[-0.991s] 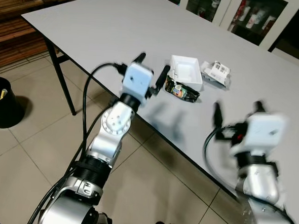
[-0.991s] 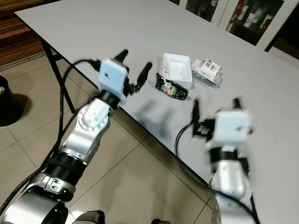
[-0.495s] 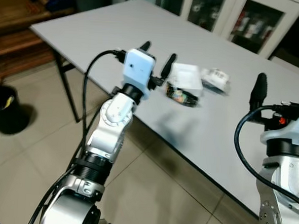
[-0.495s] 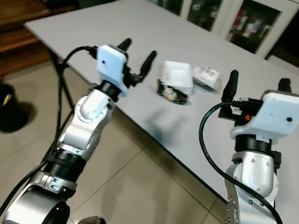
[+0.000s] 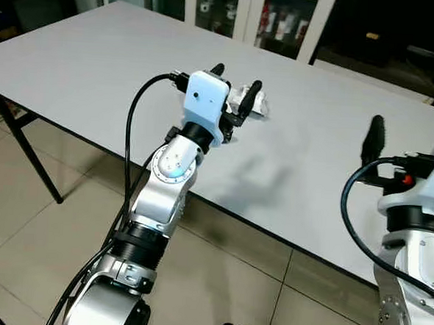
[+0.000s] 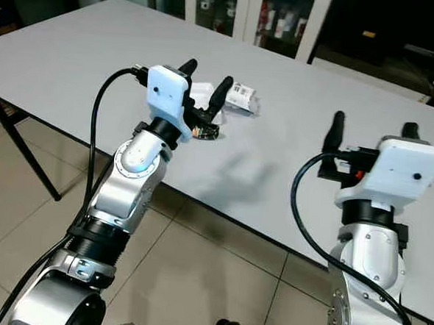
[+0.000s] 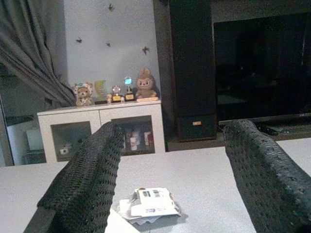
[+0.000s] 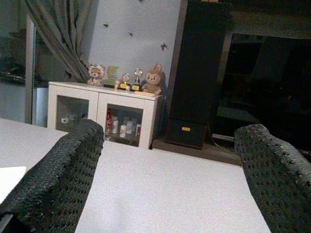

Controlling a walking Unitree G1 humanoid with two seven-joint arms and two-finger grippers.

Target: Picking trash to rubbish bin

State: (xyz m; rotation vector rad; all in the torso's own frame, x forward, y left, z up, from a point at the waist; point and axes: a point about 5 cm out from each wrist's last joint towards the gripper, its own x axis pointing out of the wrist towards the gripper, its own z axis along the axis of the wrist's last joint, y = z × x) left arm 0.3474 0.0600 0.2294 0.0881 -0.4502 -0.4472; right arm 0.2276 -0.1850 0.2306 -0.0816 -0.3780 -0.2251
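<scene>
Now your left pincer (image 6: pixel 205 82) hovers above the smooth grey tabletop (image 6: pixel 77 43), textured black fingers (image 7: pixel 82 179) apart — the crumpled white trash (image 7: pixel 150 208) lies just beyond them. Your right pincer (image 6: pixel 370 129) is raised over the tabletop's near edge, fingers spread too.

Home living/dining room: grey table (image 5: pixel 97 67), tiled floor (image 5: pixel 36 225), white glass-door sideboard (image 7: pixel 102 128) with plush toys (image 7: pixel 146 85), curtain (image 7: pixel 34 53).
</scene>
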